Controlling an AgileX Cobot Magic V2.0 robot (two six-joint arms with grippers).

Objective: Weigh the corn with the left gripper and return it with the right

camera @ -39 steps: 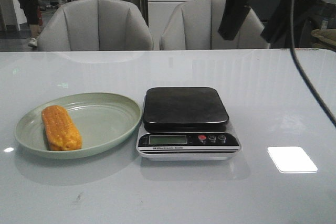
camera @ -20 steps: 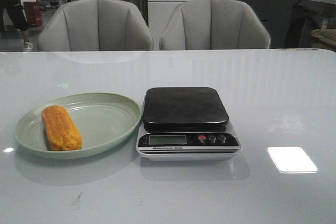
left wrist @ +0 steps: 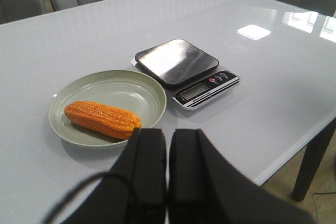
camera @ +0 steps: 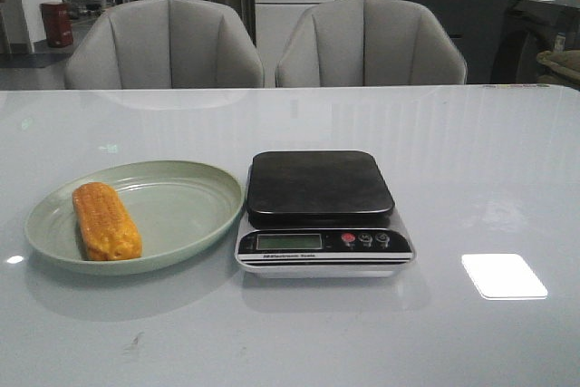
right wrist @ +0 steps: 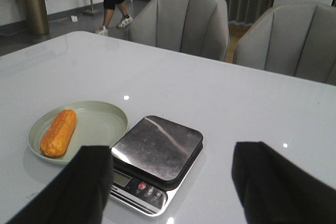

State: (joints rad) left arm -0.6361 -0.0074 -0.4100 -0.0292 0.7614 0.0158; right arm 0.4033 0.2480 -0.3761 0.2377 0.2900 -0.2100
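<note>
Lying on the green plate [left wrist: 149,95], the corn [left wrist: 102,119] sits just beyond the left gripper [left wrist: 167,171], whose fingers are pressed together, empty. The right gripper [right wrist: 176,190] is spread wide, well short of the scale [right wrist: 152,161] on the desk [camera: 471,178].

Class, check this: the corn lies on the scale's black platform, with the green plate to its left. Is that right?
Not quite. The corn lies on the green plate, and the scale's black platform is bare, as the front view shows. The plate does sit left of the scale.
</note>
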